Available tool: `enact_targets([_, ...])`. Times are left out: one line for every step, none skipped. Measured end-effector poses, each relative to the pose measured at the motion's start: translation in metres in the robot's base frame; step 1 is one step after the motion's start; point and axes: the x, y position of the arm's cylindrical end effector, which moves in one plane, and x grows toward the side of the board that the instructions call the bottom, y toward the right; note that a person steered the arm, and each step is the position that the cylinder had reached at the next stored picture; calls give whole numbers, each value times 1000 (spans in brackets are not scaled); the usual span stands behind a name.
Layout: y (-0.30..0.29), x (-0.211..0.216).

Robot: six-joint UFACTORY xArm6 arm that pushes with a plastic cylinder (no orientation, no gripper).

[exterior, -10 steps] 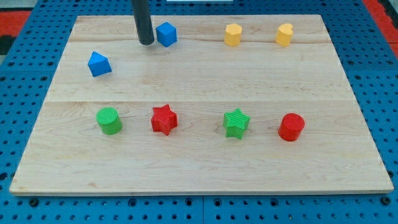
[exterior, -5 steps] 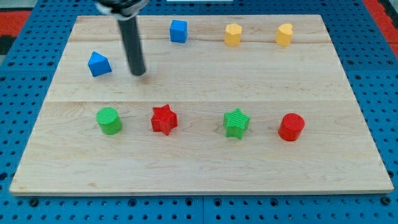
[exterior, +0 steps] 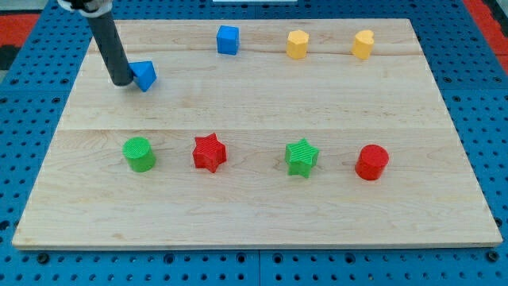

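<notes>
Contact at the view's upper left: my tip (exterior: 121,81) is sitting right against the left side of the blue wedge (exterior: 145,75), seemingly touching. No claw is showing, only a bare rod holding nothing. Along the top, a blue cube (exterior: 228,39) and two yellow blocks (exterior: 296,44) (exterior: 363,44) are sitting; green cylinder (exterior: 140,153), red star (exterior: 209,152), green star (exterior: 302,156) and red cylinder (exterior: 371,162) are lining up below, well apart.

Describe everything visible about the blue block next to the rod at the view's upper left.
The blue block is small, solid blue and angular, looking like a wedge or prism with a pointed lower end; its exact shape is hard to tell. It looks like smooth plastic. It sits on the light wooden board near the view's top left corner. My tip is at its left side, touching or nearly so. No other block touches it; the blue cube lies apart to the right.
</notes>
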Motion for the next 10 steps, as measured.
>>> enact_targets([-3,-16])
enact_targets([-12,15])
enact_targets([-7,39])
enact_targets([10,57])
enact_targets([32,43])
enact_targets([32,16])
enact_targets([28,-2])
enact_targets([28,-19])
enact_targets([29,-33])
enact_targets([32,-24])
